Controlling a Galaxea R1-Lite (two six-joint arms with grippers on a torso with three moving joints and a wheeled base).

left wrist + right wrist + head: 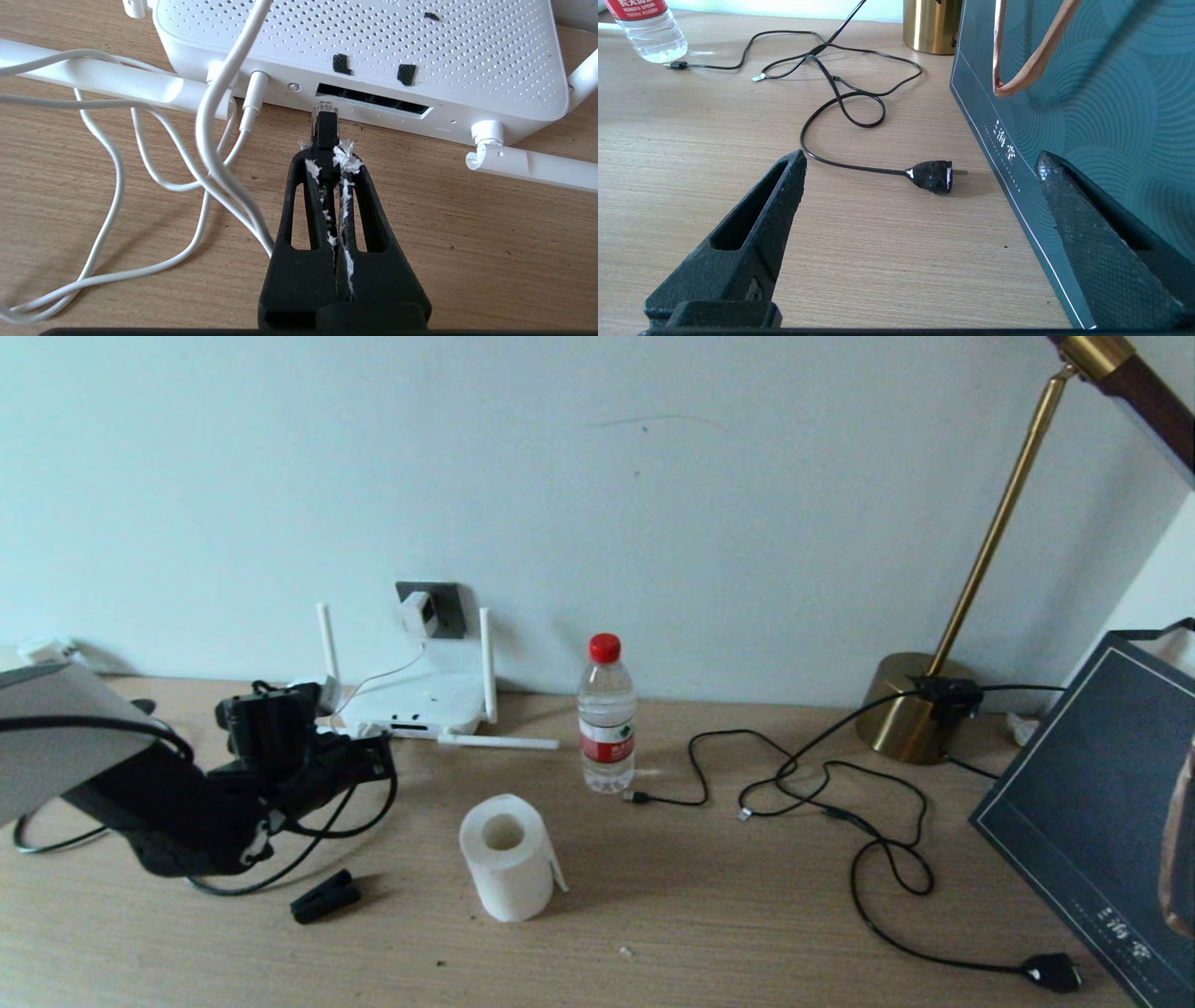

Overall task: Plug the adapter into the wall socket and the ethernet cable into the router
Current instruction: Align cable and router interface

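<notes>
Left wrist view: my left gripper (327,154) pinches the ethernet cable (325,126) plug just short of the router (467,60) ports.
Adapter (417,613) already seated in wall socket (448,607), upper centre-left; next, judged: align and push in. Right gripper (920,242) spread, idle.

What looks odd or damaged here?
White fibres are shredding off the inner faces of the left gripper, shut on the ethernet cable. Two router antennas lie flat on the desk.
</notes>
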